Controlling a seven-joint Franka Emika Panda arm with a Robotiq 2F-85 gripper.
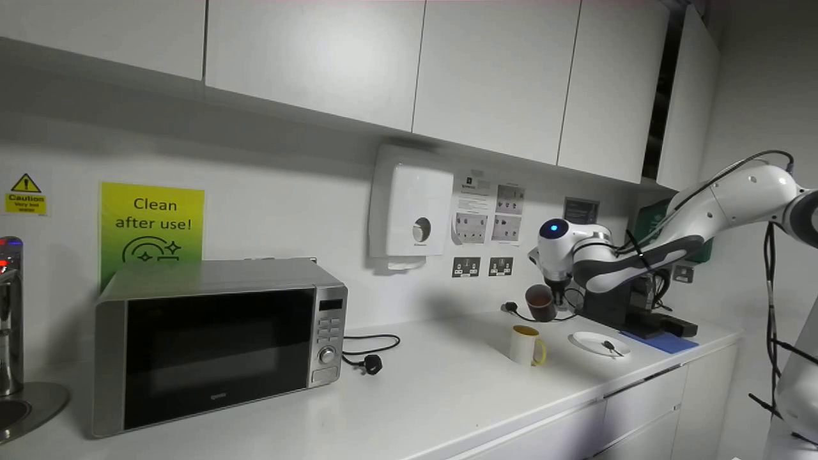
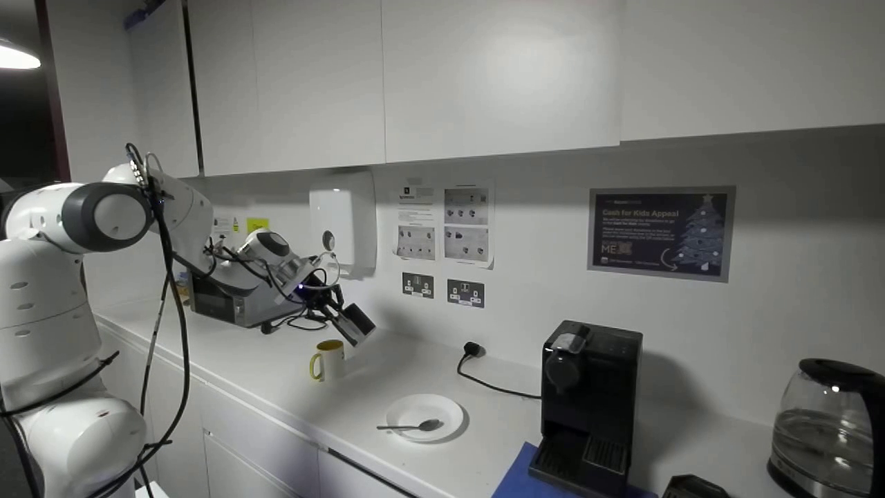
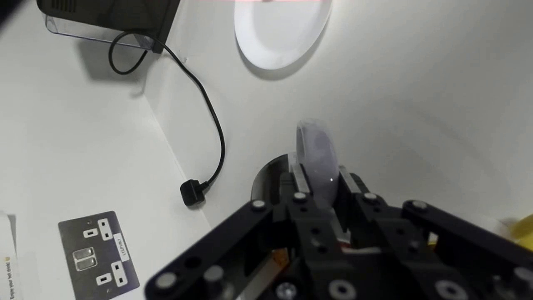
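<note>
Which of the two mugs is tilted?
The darker mug, held by its handle in the gripper; the white-and-yellow mug stands upright on the counter.

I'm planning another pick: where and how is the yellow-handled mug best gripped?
Take the white mug by its yellow handle, probably coming from the front edge of the counter: it stands upright and the handle juts that way. The tool holds a dark mug, though.
</note>
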